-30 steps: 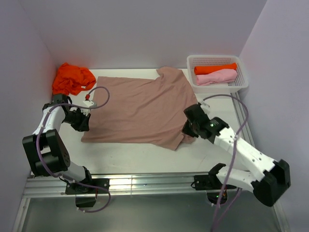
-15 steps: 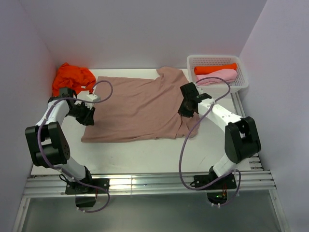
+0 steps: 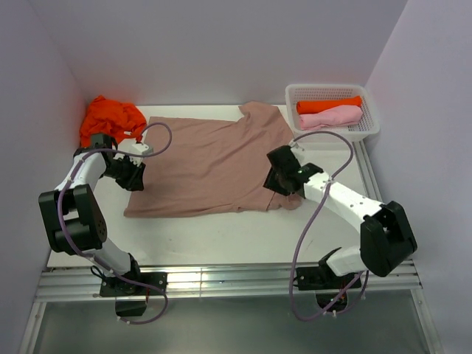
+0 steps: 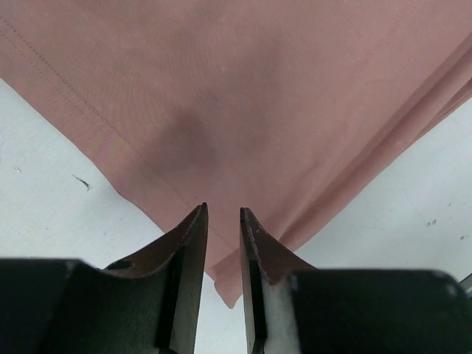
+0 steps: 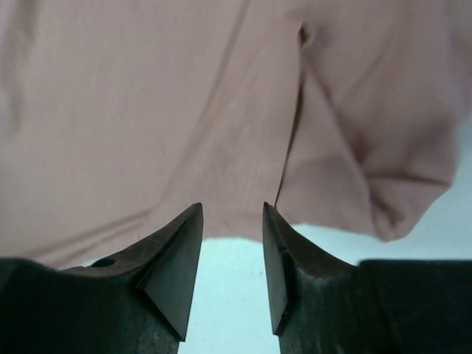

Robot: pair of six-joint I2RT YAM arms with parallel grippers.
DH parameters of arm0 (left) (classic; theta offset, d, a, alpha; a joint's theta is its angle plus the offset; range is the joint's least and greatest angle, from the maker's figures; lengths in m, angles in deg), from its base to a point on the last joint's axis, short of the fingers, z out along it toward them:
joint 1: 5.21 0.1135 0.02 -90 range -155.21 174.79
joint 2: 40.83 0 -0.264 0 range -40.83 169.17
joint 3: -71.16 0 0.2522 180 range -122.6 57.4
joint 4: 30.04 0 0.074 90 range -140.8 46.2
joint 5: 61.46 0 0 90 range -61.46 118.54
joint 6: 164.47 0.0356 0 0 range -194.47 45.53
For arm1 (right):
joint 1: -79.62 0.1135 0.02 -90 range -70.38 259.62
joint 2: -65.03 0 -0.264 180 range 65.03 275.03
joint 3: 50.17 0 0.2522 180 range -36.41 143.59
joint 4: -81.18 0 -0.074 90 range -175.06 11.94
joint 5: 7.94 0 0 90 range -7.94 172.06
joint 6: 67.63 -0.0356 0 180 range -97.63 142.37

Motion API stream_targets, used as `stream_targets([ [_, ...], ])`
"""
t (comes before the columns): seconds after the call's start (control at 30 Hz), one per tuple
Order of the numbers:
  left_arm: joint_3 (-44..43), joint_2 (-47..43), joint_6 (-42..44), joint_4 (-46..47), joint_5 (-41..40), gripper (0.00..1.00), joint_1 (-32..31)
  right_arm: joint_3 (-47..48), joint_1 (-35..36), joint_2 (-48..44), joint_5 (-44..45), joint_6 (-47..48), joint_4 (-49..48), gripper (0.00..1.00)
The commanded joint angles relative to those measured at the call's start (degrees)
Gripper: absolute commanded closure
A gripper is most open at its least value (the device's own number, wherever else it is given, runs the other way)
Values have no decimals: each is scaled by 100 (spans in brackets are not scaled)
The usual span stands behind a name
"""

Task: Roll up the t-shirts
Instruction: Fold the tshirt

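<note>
Right pincer (image 5: 232,206) parted over t-shirt (image 5: 147,110) hem; top view hides gap.

White mesh basket (image 3: 324,90) at the far right corner of a white table (image 3: 221,236), pale walls (image 3: 221,44) around, metal rail (image 3: 221,279) along the near edge.

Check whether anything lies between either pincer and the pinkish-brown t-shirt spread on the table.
Nothing visible does. The left pincer sits right over the near-left corner of the pinkish-brown t-shirt, the right pincer over its near-right hem, with only cloth and table beneath.
</note>
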State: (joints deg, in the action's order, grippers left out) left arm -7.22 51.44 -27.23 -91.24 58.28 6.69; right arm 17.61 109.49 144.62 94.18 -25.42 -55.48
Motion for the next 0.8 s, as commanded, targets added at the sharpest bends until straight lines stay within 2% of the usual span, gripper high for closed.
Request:
stream_targets([
  [0.0,37,-51,4,42,94,70,-12,-408,440,-110,273,-485,-207,57],
  [0.17,99,-156,48,16,67,70,-12,-883,731,-32,186,-776,-523,58],
  [0.63,388,-393,-92,340,-248,65,-4,-1139,924,364,115,-1022,-954,55],
  [0.73,564,-551,-233,569,-398,64,5,-1201,933,382,80,-1048,-1051,56],
  [0.77,599,-587,-251,595,-433,63,23,-1192,933,390,89,-1048,-1060,61],
])
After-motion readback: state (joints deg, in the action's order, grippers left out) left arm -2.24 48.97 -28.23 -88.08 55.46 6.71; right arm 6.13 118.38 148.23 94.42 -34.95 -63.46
